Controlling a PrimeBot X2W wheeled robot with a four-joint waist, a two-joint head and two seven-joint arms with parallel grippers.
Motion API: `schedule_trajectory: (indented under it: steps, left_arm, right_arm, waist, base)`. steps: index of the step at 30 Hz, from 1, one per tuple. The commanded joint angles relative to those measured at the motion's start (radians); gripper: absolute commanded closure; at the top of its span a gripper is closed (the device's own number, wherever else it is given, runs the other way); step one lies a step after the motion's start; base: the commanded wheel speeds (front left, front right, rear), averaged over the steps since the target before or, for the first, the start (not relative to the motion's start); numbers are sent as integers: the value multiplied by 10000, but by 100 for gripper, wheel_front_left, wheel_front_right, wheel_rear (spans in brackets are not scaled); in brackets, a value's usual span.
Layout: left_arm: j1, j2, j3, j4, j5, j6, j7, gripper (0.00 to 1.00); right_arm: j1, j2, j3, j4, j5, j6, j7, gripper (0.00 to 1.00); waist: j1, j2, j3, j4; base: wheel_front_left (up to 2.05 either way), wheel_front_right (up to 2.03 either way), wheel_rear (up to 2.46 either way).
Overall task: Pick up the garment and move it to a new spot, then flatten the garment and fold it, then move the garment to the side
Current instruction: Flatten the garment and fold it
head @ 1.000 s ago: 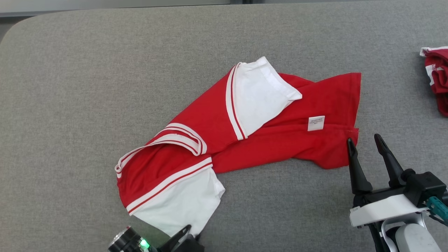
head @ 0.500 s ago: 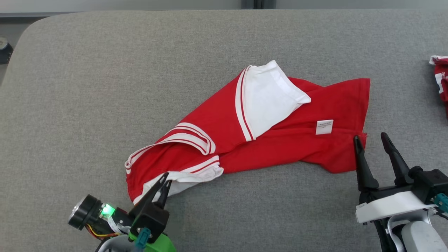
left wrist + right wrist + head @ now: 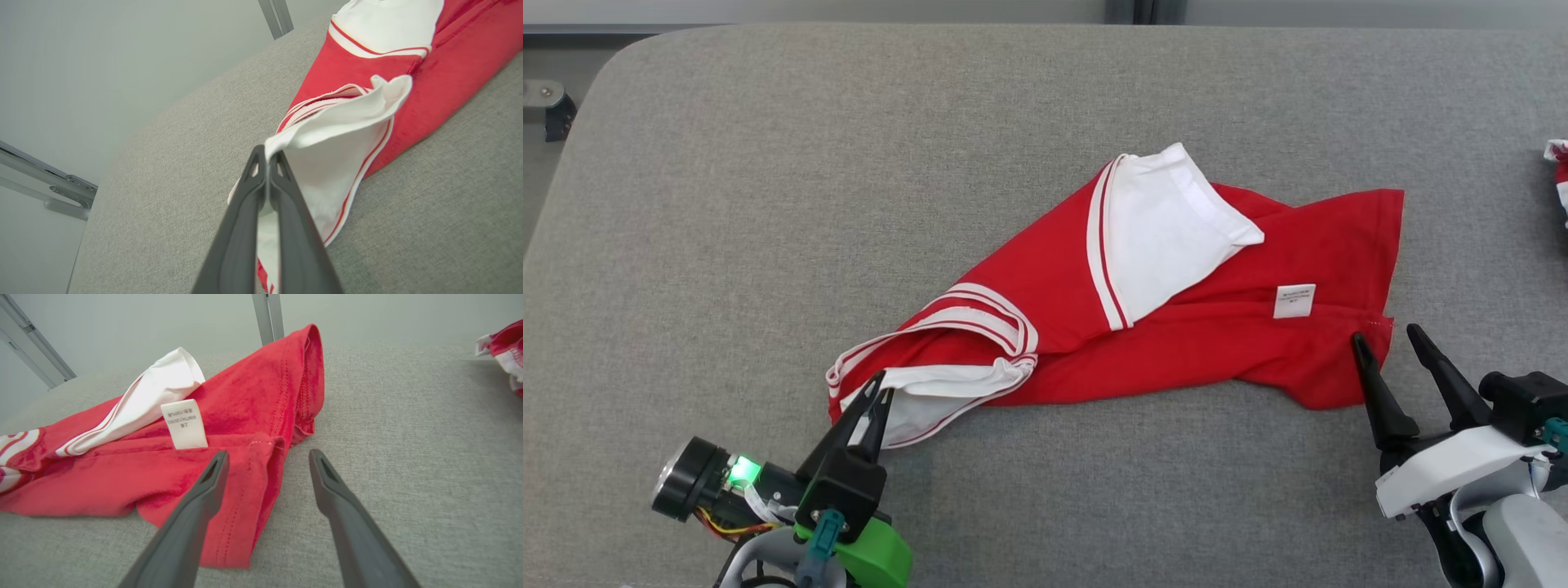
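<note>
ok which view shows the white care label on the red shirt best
Right wrist view: the small white care label sits close on the red shirt, its printed lines visible. Head view gives a tiny square; left wrist view faces the white sleeve instead.

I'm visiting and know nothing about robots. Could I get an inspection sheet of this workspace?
Surface: grey fabric-covered table.
Job's things: red and white shirt, crumpled, white label showing.
Clutter: second garment, red and white, at the table's right edge.
End effectors: left end effector shut on the shirt's white sleeve; right end effector open at the red hem, gripping nothing.
Cables: thin coloured wires by the left wrist.
Surroundings: metal post and pale wall beyond the table.
</note>
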Motion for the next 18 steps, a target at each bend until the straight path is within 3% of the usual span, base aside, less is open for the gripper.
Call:
schedule_trajectory:
  steps: [1, 5, 10, 15, 18]
  left_arm:
    - [-124, -2, -10, 34, -102, 45, -53, 100]
    - [-106, -26, -57, 59, -125, 83, -51, 100]
    - [-38, 24, -71, 78, -192, 112, -56, 100]
    - [-114, 87, -85, 93, -208, 96, -57, 100]
    - [-186, 110, -83, 92, -236, 100, -56, 100]
  right_arm:
    - [-49, -90, 66, -11, 112, 0, 1, 0]
    - [213, -199, 262, -223, 324, 0, 1, 0]
    - [322, -299, 499, -466, 682, 0, 1, 13]
    - [206, -367, 622, -542, 906, 0, 1, 15]
    - [55, -425, 717, -458, 1002, 0, 1, 27]
  waist:
    - [0, -1, -29, 41]
    - [0, -1, -111, 108]
    - [0, -1, -182, 129]
    - [0, -1, -195, 157]
    - [0, -1, -161, 179]
  base:
    - [0, 0, 0]
    - [0, 0, 0]
    - [0, 0, 0]
    - [0, 0, 0]
    - [0, 0, 0]
